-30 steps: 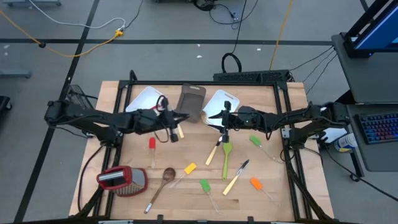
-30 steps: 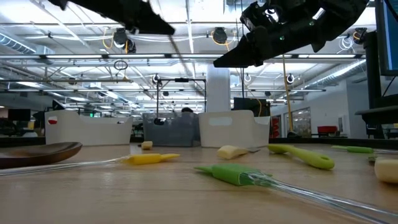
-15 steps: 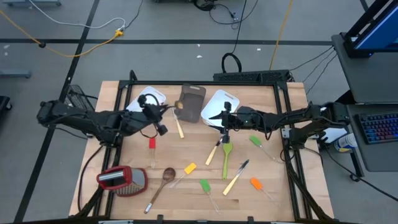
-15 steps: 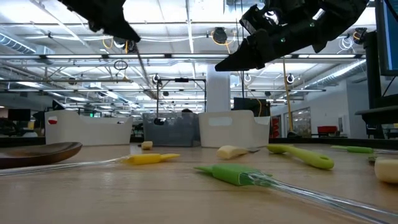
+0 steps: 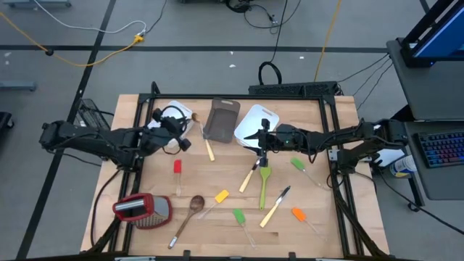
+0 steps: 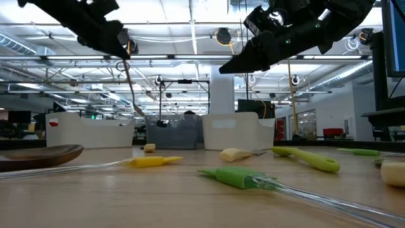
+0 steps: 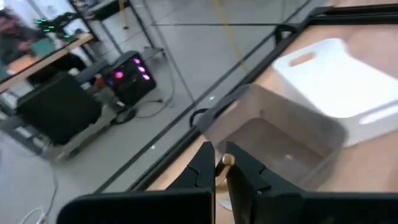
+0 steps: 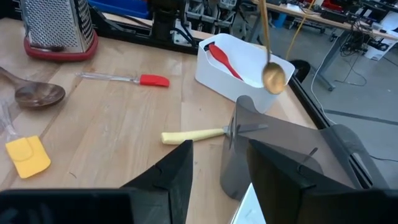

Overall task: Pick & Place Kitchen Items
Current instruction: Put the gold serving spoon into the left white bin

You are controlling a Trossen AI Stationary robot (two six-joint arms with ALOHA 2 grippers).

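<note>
Your left end effector [image 5: 176, 129], fingers pinched on a dangling gold-coloured metal spoon [image 8: 268, 43] just beside the dark tub [image 5: 220, 120], could drop it onto the bench [image 5: 138, 181] if the swing continues; right end effector [image 5: 262, 136] hovers open near the white tub [image 5: 251, 119].

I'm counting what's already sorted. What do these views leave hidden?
Left white tub: the left arm covers it in the high view; the right wrist view shows one red utensil, its wall hiding the rest.
Right white tub: partly under the right tool in the high view; low view shows only its wall.
Spoon in the left tool: left wrist view shows only its handle end.
</note>
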